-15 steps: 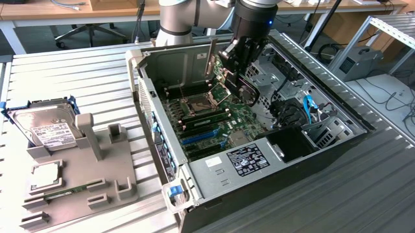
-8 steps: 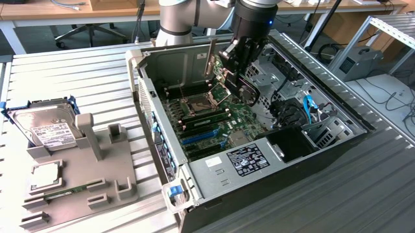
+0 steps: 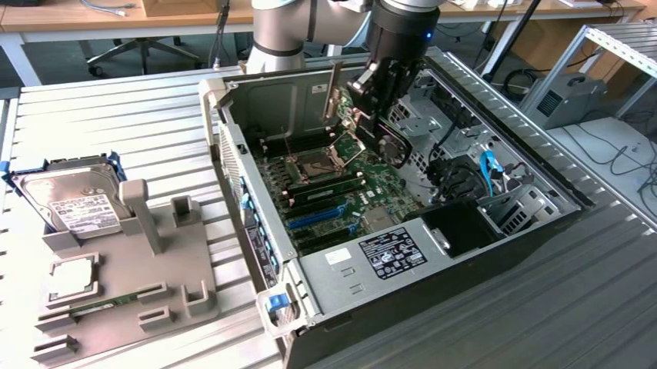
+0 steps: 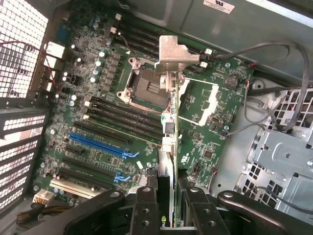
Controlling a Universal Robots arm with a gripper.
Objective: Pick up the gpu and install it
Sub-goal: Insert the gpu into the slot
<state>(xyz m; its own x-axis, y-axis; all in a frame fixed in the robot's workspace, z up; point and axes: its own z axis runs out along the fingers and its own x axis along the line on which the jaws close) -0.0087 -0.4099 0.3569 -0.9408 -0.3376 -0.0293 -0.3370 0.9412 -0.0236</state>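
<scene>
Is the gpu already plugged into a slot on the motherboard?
No, the gripper holds the gpu tilted in the air above the motherboard, not seated in any slot.

The gpu (image 3: pixel 388 142) (image 4: pixel 168 129), a flat green circuit card with black round fan shroud and silver end bracket, hangs on edge above the green motherboard (image 3: pixel 339 184).
</scene>
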